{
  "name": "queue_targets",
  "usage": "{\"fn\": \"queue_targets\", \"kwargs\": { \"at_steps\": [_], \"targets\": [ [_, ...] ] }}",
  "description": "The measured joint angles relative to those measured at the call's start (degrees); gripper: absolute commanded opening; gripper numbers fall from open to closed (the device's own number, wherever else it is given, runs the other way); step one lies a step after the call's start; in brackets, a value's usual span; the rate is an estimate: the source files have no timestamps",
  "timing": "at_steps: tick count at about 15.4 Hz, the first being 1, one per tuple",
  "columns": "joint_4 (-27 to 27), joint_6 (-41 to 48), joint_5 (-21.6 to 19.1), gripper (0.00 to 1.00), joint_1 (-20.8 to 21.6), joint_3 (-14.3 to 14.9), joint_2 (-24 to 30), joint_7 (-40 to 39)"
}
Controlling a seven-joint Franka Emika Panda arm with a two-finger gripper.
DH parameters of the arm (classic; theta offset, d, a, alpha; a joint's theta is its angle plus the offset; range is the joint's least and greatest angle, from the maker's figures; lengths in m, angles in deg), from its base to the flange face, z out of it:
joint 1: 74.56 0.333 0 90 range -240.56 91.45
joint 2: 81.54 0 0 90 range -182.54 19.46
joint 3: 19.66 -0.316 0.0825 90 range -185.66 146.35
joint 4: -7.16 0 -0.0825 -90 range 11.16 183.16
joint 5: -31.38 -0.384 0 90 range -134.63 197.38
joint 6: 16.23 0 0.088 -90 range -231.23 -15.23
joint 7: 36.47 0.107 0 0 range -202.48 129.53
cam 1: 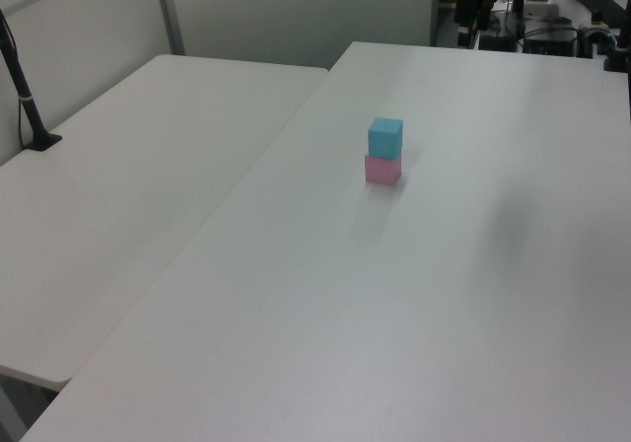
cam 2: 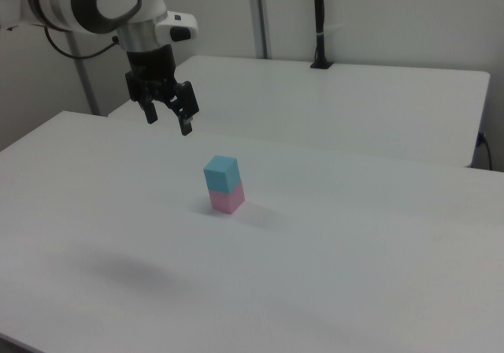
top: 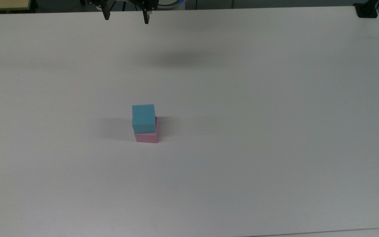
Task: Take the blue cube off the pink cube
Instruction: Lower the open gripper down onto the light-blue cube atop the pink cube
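The gripper [cam 2: 167, 120] is hanging high above the table [top: 275, 131] with its two fingers spread wide apart and nothing between them. In the top view the fingertips [top: 146, 20] are showing at the far edge of the frame, pointing down toward the surface.

Taking the pink cube [cam 2: 227, 200] as the landmark: the blue cube [cam 2: 220, 173] is sitting directly on top of it, touching, both upright. In the top view the blue cube [top: 143, 118] is resting slightly askew — a thin strip of the pink cube [top: 146, 137] is peeking out on the top view's right. The pair is standing alone near the middle of the table.

From the pink cube, the jaws are lying well apart — up and toward the right view's left, clearly higher than the stack. In the top view they are sitting well beyond the stack toward the frame's top edge, almost in line with it from side to side. Being a cube, the blue block offers no long axis to favour; either pair of opposite side faces looks equally usable.

The coming move therefore seems to be a travel toward the stack followed by a descent, stopping with the fingers level with the blue cube alone — going lower would risk pinching or nudging the pink cube beneath.
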Motion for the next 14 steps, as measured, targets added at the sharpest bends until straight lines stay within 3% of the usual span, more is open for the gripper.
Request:
{"fn": "queue_targets", "kwargs": {
  "at_steps": [14],
  "targets": [
    [-1.5, 0.0, 0.9, 1.00, 0.0, -0.2, -2.0, 0.0]
  ]
}}
